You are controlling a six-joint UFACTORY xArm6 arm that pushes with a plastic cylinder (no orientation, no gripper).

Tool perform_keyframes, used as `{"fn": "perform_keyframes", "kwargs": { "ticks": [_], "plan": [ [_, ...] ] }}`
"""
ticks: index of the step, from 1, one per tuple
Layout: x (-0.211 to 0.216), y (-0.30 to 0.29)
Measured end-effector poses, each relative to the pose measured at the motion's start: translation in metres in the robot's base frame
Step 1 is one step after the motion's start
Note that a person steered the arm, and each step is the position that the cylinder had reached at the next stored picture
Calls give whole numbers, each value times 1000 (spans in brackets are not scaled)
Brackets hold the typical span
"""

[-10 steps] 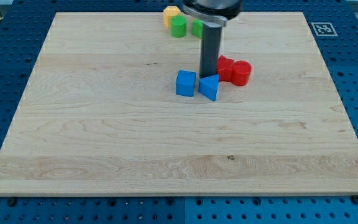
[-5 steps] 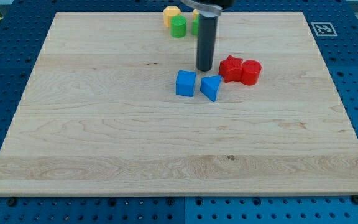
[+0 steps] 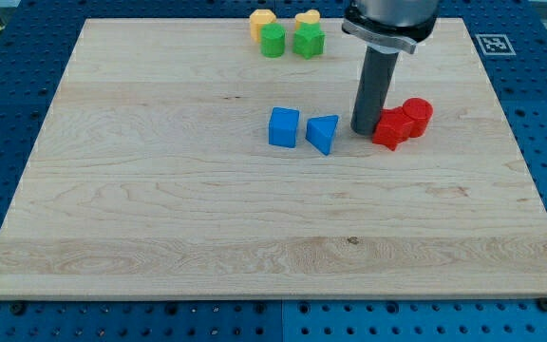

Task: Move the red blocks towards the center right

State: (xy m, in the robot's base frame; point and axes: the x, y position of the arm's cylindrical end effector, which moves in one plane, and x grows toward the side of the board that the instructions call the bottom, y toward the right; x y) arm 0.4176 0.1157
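My tip (image 3: 364,130) beside the red blocks

It seems to touch the red star block (image 3: 388,130) at its 9 o'clock; red cylinder (image 3: 417,115) behind.

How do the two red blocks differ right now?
The red star block sits against my tip, just on its right; the red cylinder lies further toward the view's right and top, touching only the star. The star has jagged points; the cylinder is round with a flat top. Both are red and on the board.
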Motion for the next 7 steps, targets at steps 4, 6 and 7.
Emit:
{"fn": "perform_keyframes", "kwargs": {
  "ticks": [4, 6, 7],
  "plan": [
    [36, 42],
    [48, 71],
    [75, 57]
  ]
}}
